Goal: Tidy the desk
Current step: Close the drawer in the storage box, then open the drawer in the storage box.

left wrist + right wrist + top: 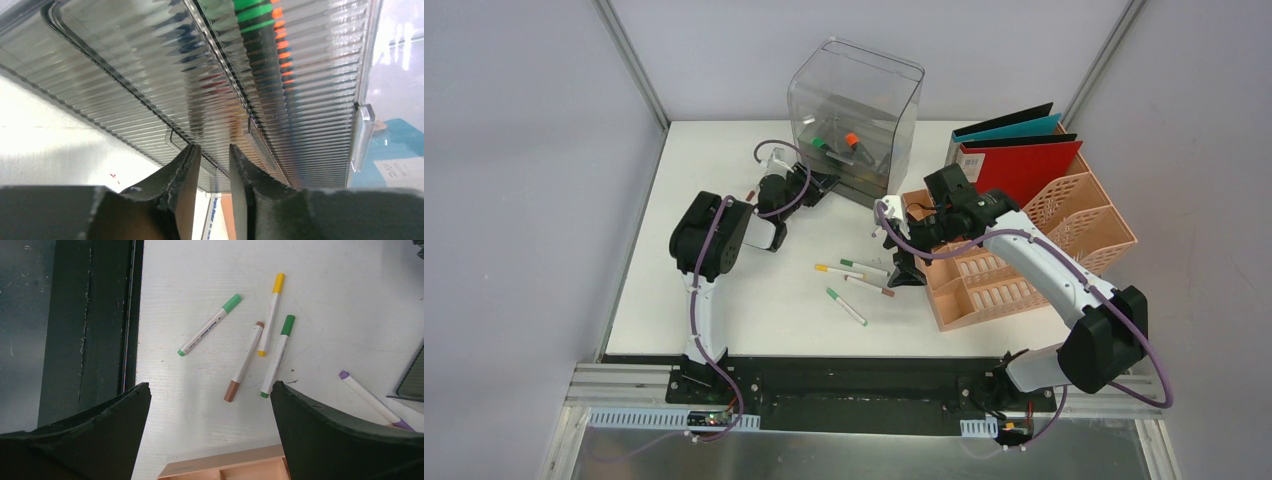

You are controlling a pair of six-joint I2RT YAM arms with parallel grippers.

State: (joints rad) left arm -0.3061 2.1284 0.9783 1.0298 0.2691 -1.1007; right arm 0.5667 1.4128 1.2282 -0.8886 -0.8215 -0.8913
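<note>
The desk-tidying looks to be at the stage of gathering loose pens. The white counter [724, 290] is lying in front of both arms, between the grey walls. The right jaws are hanging wide apart over 5 markers [245, 362] scattered beside the peach rack [1064, 225]. The left jaws are sitting nearly together at a handle [176, 137] of the clear drawer box [854, 110]. I cannot tell whether they are pinching it. The next move is probably calling for a descent onto 1 marker, closing across its barrel.

Black joint housings [714, 235], white arm links [1044, 265], purple cables [692, 300], dark rough-edged claw fingers [95, 437]
</note>
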